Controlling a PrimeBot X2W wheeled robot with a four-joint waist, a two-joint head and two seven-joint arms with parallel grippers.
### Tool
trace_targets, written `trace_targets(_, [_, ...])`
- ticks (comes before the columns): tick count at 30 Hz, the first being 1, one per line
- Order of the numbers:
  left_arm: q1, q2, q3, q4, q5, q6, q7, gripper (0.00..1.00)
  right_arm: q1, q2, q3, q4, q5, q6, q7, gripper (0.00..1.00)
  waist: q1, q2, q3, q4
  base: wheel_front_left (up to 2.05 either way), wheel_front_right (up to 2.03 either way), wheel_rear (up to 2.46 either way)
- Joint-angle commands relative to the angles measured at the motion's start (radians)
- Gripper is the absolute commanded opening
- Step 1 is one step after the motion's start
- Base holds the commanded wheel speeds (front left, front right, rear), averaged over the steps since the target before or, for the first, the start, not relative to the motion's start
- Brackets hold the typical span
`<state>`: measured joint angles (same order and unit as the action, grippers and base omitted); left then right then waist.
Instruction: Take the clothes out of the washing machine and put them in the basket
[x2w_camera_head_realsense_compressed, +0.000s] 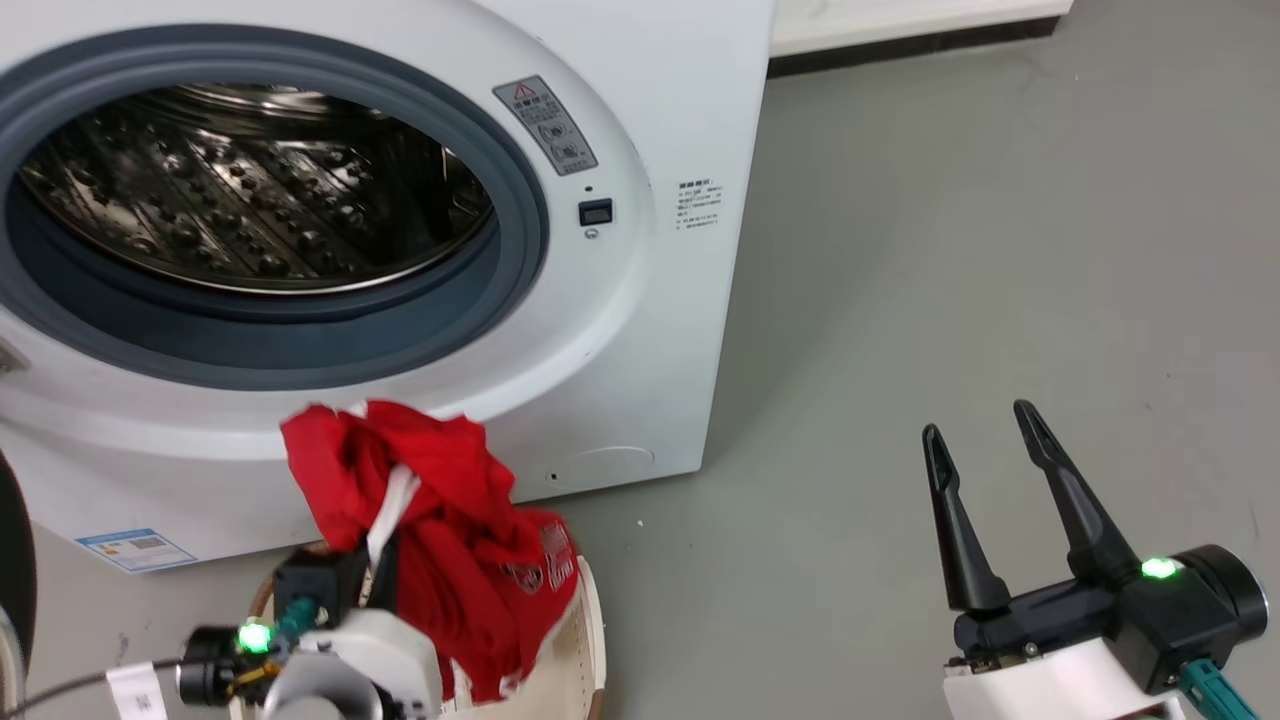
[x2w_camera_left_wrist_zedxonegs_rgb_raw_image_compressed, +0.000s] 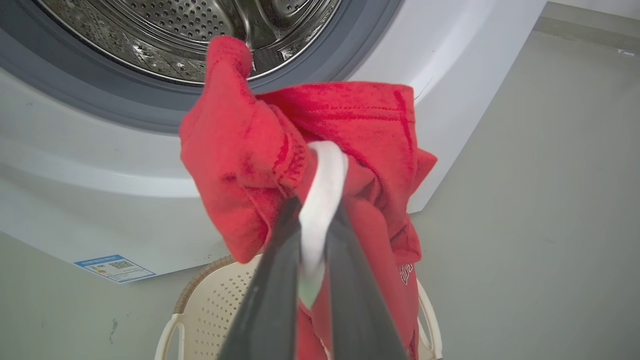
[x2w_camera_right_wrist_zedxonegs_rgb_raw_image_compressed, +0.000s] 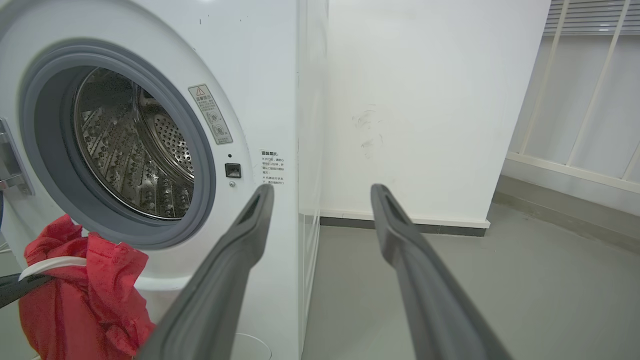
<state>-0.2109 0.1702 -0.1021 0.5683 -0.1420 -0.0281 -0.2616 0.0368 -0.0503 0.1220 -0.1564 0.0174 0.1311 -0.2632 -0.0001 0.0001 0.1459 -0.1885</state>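
Left gripper (x2w_camera_left_wrist_zedxonegs_rgb_raw_image_compressed: 318, 206) held above basket (x2w_camera_left_wrist_zedxonegs_rgb_raw_image_compressed: 212, 305), fingers clamped on white trim of red jersey (x2w_camera_left_wrist_zedxonegs_rgb_raw_image_compressed: 250, 150). Jersey hangs into basket, before washing machine (x2w_camera_head_realsense_compressed: 650, 330). Right gripper (x2w_camera_head_realsense_compressed: 982, 418) low over floor (x2w_camera_head_realsense_compressed: 950, 250), fingers spread, empty.

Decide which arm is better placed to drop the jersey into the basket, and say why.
Left. The left gripper is shut on the jersey, hanging over the basket. The right gripper is open, empty and off to the side above the floor.
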Motion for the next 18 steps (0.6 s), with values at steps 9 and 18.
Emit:
trace_targets(9, [0.118, -0.035, -0.015, -0.023, 0.015, -0.022, -0.005, 0.0, 0.031, 0.0, 0.005, -0.004, -0.009, -0.001, -0.002, 1.0, 0.0001, -0.0001, -0.03, 0.015, 0.0, 0.0, 0.0])
trace_targets(18, [0.073, -0.041, -0.013, 0.093, 0.016, -0.033, -0.005, 0.0, -0.014, 0.0, 0.005, -0.016, -0.008, -0.001, -0.002, 1.0, 0.0001, -0.0001, 0.052, -0.001, 0.0, 0.0, 0.0])
